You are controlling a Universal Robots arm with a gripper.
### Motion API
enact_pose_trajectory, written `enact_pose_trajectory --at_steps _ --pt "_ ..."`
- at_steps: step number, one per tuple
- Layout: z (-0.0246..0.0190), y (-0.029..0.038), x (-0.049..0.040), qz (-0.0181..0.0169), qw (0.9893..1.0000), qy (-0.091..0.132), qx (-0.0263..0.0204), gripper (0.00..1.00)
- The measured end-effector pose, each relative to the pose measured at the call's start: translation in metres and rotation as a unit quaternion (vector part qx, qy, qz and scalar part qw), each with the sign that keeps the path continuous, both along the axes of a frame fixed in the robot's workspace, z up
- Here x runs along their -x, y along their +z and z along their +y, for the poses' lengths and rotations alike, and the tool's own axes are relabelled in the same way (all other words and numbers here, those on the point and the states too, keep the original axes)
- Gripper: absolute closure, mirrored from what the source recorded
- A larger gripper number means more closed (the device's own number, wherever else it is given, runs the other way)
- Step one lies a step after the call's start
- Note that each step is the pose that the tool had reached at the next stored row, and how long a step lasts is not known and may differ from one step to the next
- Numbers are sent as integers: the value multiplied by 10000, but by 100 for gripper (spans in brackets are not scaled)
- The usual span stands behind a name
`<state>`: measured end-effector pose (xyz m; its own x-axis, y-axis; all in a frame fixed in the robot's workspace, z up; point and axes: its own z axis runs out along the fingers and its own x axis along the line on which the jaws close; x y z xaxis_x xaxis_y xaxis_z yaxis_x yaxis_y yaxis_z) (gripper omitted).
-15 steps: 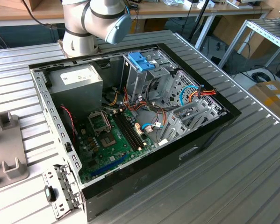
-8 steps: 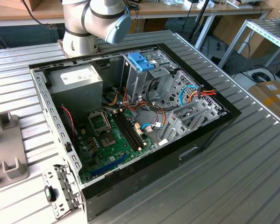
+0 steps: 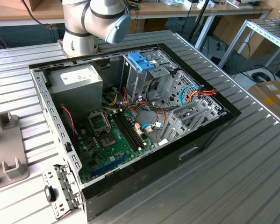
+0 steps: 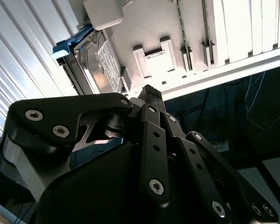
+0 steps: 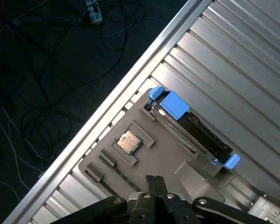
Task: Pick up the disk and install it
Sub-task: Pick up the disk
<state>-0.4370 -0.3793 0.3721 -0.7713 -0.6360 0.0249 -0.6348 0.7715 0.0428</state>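
Ribbed metal table (image 5: pixel 233 56): disk (image 5: pixel 198 132) is stood on edge in grey fixture (image 5: pixel 170 156); claw (image 5: pixel 154 179) is closed, empty, near it.

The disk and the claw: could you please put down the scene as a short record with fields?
disk: on edge in the grey holder, blue frame at its ends, not gripped
claw: shut, empty, aimed at the holder, apart from the disk
chip: flat in the holder, beside the disk
computer case: open on the ribbed table
task: disk not yet picked up
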Motion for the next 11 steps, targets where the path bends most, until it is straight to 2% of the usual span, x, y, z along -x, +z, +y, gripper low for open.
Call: enact_pose_trajectory --at_steps 11 --pt "0 0 0 0 9999 164 0 90"
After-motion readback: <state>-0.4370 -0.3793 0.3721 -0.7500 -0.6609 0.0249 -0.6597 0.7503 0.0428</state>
